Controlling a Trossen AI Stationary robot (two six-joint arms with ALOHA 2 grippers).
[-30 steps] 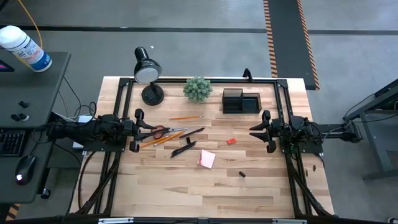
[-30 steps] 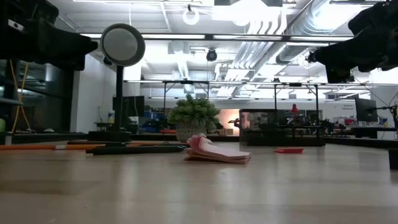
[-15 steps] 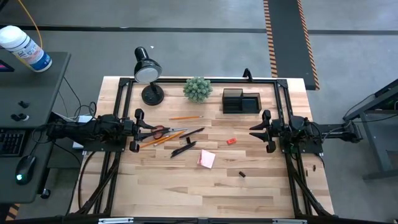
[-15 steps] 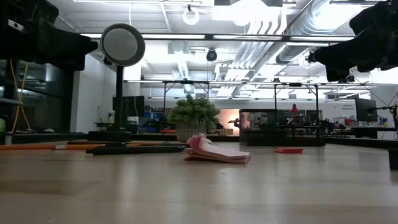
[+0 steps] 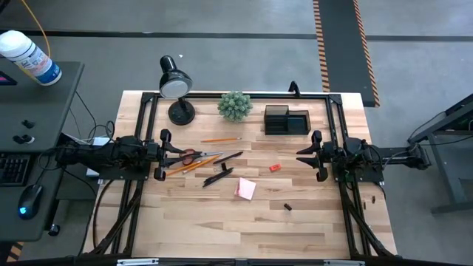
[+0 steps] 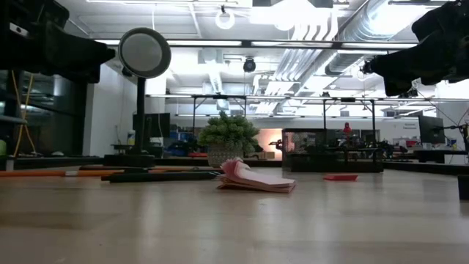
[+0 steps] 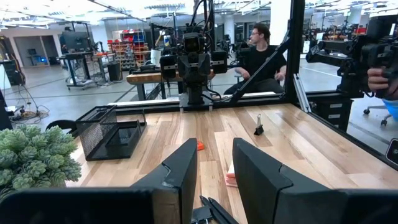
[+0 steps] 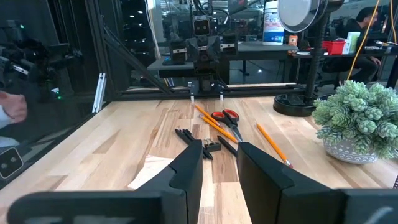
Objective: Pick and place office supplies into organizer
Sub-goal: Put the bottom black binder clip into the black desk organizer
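Note:
Red-handled scissors (image 5: 188, 155), orange pencils (image 5: 219, 139) and black pens (image 5: 219, 176) lie flat on the table's left half. A pink sticky-note pad (image 5: 245, 188), a red eraser (image 5: 274, 168) and a tiny black piece (image 5: 287, 207) lie nearer the middle. The black mesh organizer (image 5: 286, 120) stands near the far edge. My left gripper (image 5: 161, 154) hovers open at the left side by the scissors. My right gripper (image 5: 315, 156) hovers open at the right side, away from every supply.
A black desk lamp (image 5: 176, 87) and a green plant ball (image 5: 235, 106) stand at the far edge, left of the organizer. A black frame (image 5: 334, 118) runs along the table's far and side edges. A seated person (image 7: 258, 53) shows beyond the table.

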